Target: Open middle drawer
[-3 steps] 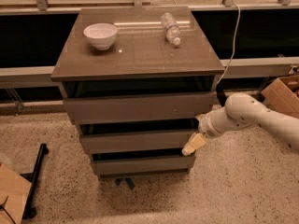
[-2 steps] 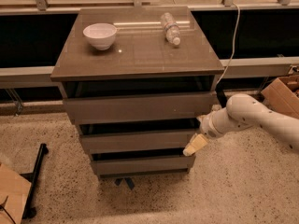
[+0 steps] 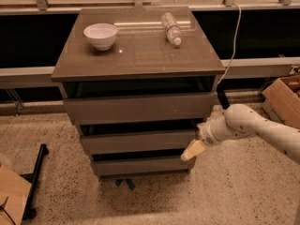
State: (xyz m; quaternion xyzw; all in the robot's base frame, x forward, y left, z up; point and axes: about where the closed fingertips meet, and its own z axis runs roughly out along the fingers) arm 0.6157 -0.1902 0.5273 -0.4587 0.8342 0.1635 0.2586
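Observation:
The middle drawer (image 3: 138, 141) is the plain grey-brown slab front second from the top in a three-drawer cabinet, with a dark gap above it. The taller top drawer (image 3: 140, 108) is above it and the narrower bottom drawer (image 3: 140, 165) is below. My gripper (image 3: 193, 150), cream-tipped on a white arm (image 3: 248, 125), comes in from the right. It sits at the middle drawer's lower right corner, by the gap above the bottom drawer. Whether it touches the front cannot be told.
A white bowl (image 3: 101, 35) and a lying plastic bottle (image 3: 171, 28) rest on the cabinet top (image 3: 136, 55). A cardboard box (image 3: 283, 97) stands at right. A black stand (image 3: 35, 182) and another box (image 3: 11, 198) are at lower left. A cable (image 3: 233, 46) hangs behind the cabinet.
The gripper has dipped very slightly at the middle drawer's right corner. The drawers, bowl and bottle have not moved.

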